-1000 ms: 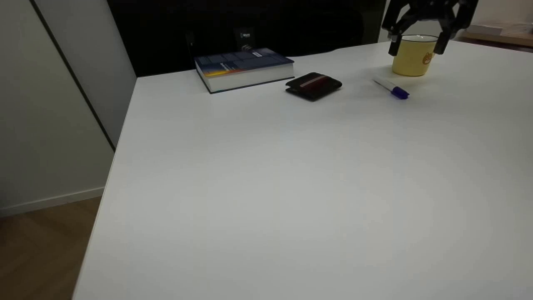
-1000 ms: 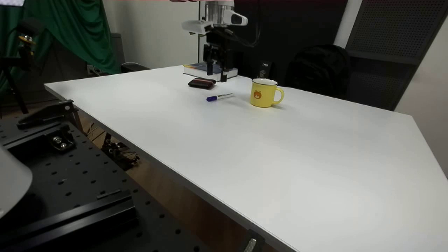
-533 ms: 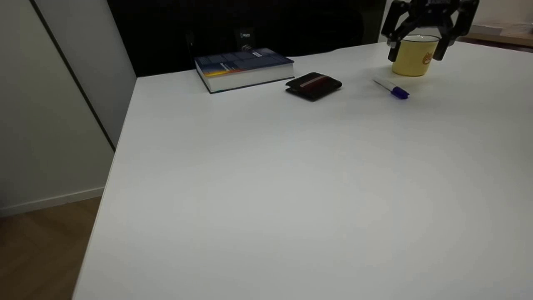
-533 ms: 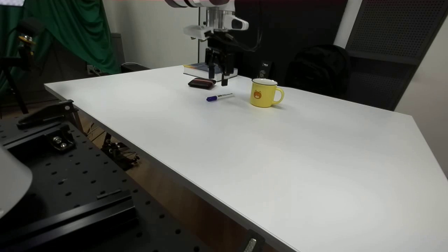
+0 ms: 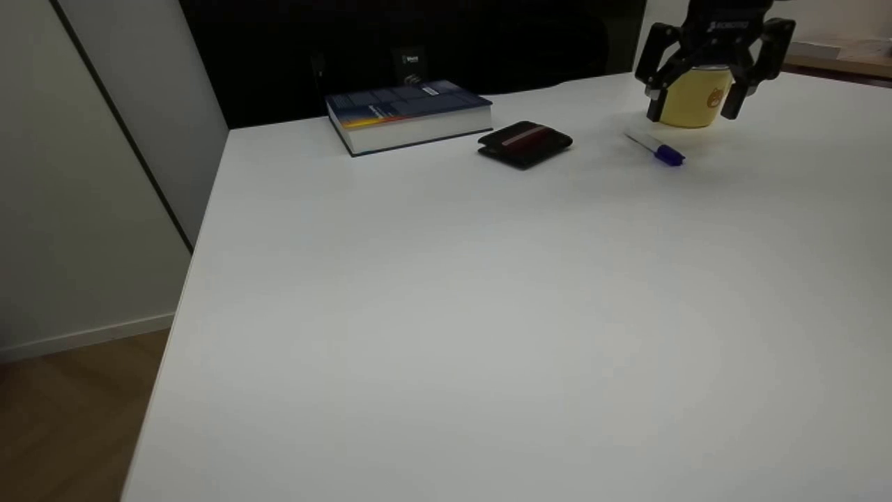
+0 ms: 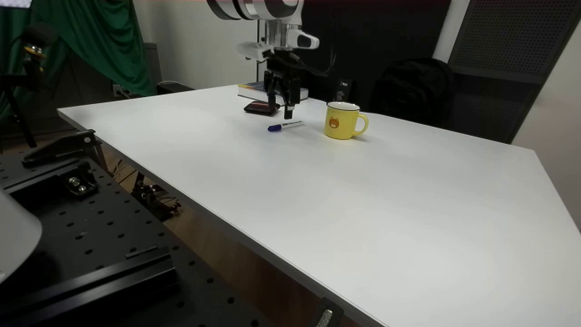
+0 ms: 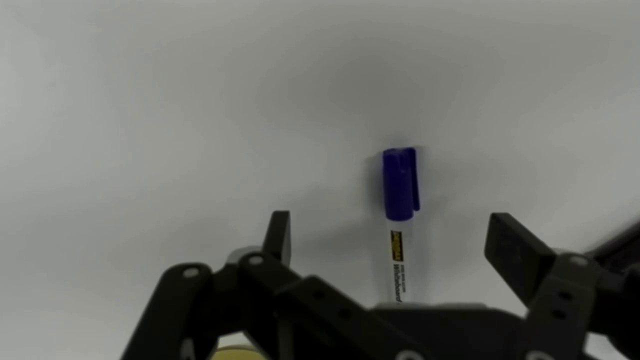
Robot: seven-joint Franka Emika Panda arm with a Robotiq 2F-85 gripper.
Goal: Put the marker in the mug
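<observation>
The marker (image 5: 655,148), white with a dark blue cap, lies flat on the white table in both exterior views (image 6: 285,126). In the wrist view the marker (image 7: 398,187) runs lengthwise between the finger sides, and its lower end is hidden by the gripper body. My gripper (image 5: 693,110) is open and empty, pointing down a little above the marker in both exterior views (image 6: 280,110). In the wrist view the gripper's (image 7: 390,224) fingers stand apart on either side of the marker. The yellow mug (image 6: 340,122) stands upright beside the marker, partly behind the gripper in an exterior view (image 5: 690,104).
A dark wallet (image 5: 526,144) lies near the marker and shows at the right edge of the wrist view (image 7: 622,252). A thick blue book (image 5: 411,115) lies farther off by the table's back edge. A sliver of yellow mug (image 7: 237,354) shows at the wrist view's bottom.
My gripper has come down toward the table and the marker, with its fingers staying open. The marker, mug, wallet and book have not moved.
</observation>
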